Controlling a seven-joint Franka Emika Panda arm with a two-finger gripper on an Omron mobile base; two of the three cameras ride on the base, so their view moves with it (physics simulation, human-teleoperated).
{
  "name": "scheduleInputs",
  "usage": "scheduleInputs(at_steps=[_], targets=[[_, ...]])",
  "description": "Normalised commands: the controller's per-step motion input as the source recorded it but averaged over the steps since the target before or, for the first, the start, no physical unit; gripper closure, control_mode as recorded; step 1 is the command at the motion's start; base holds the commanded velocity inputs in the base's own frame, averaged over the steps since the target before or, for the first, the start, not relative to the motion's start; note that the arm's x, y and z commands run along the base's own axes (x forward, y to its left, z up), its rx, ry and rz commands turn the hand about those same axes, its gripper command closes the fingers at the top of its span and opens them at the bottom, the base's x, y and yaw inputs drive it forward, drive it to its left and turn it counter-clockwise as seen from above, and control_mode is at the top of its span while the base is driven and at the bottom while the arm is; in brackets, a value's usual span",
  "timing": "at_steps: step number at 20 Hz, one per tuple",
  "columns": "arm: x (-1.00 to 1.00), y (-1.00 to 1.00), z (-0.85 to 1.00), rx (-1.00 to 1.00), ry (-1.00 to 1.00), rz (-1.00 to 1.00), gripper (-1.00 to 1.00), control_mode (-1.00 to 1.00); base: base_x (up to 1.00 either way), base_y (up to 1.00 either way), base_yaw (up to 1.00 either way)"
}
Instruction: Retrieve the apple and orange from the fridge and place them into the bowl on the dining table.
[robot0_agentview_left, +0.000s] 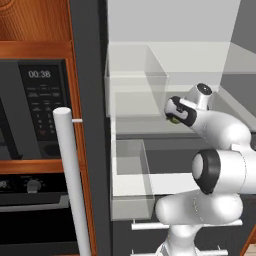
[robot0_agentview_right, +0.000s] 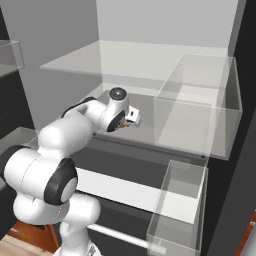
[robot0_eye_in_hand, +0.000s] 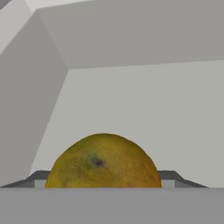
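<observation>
Currently, item one: the orange (robot0_eye_in_hand: 103, 161), at six o'clock in my hand view, held between the two fingertips (robot0_eye_in_hand: 173, 177) above the white floor of the fridge (robot0_agentview_right: 150, 65). Item two: the gripper (robot0_eye_in_hand: 103, 177), its jaws spread to either side of the fruit, touching its skin. Item three: a clear bin (robot0_agentview_right: 197, 112) at three o'clock of the wrist in my right base view. Item four: the microwave (robot0_agentview_left: 35, 105), at nine o'clock in my left base view.
</observation>
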Motion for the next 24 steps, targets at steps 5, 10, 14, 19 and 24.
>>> scheduleInputs(at_steps=[5, 10, 14, 19, 24], targets=[[-0.59, -0.01, -0.09, 0.0, -0.11, 0.0, 1.0, -1.0, 0.0, 0.0, 0.0], [-1.0, -0.11, 0.29, 0.0, -0.23, 0.0, 1.0, -1.0, 0.0, 0.0, 0.0], [-1.0, 0.0, 0.55, -0.01, -0.07, 0.03, 1.0, -1.0, 0.0, 0.0, 0.0], [-0.94, 0.01, 0.49, -0.03, 0.05, 0.01, 1.0, -1.0, 0.0, 0.0, 0.0], [-0.69, 0.0, 0.21, -0.03, 0.18, 0.0, 1.0, -1.0, 0.0, 0.0, 0.0]])
